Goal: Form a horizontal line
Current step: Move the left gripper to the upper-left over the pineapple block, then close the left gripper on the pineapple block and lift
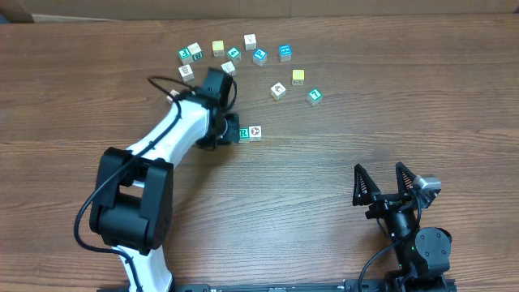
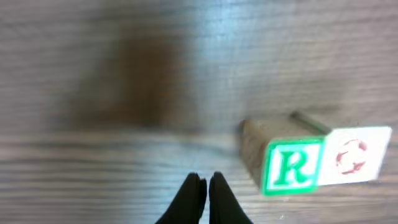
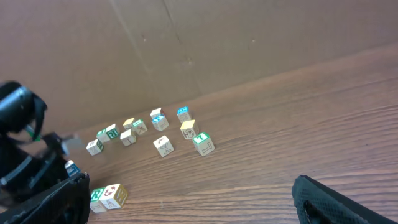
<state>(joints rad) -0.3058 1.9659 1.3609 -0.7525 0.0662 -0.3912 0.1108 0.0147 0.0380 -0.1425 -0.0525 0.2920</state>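
The white-and-black left arm (image 1: 174, 130) reaches from its base at the near left diagonally toward the table's middle. Its wrist bends down, so the left gripper (image 2: 204, 182) hangs low over the brown wooden table (image 1: 365, 122), its two black fingers pressed together on nothing. Just right of the fingertips lies the horizontal line (image 1: 249, 133): a small white cube with a green R (image 2: 292, 167) touching, on its right, a white cube with a red picture (image 2: 351, 155). The scattered small cubes (image 1: 243, 57) lie farther back. The right gripper (image 1: 381, 182) sits at the near right, pointing away, fingers spread wide and empty.
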